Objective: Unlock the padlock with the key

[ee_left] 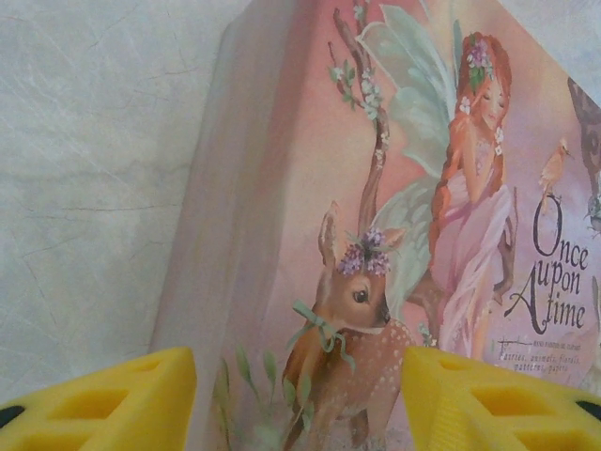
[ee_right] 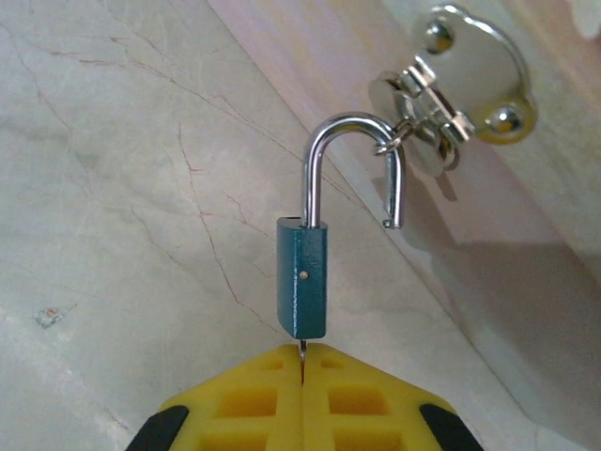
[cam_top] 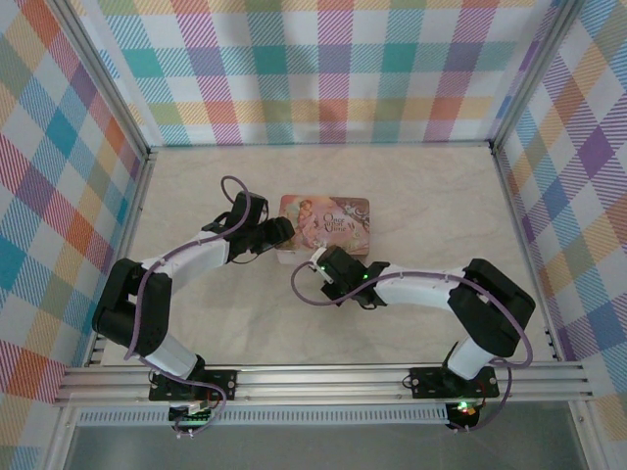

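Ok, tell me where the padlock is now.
Right wrist view, centre: the padlock is hooked by its shackle on the tin's clasp at upper right, its body just ahead of the right gripper.

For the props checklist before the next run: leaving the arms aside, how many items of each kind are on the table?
Pink picture-printed rectangular tin box: 1
Small teal padlock with a silver shackle: 1
Thin metal key, pinched in the right pincer, tip in the padlock's underside: 1
Total: 3
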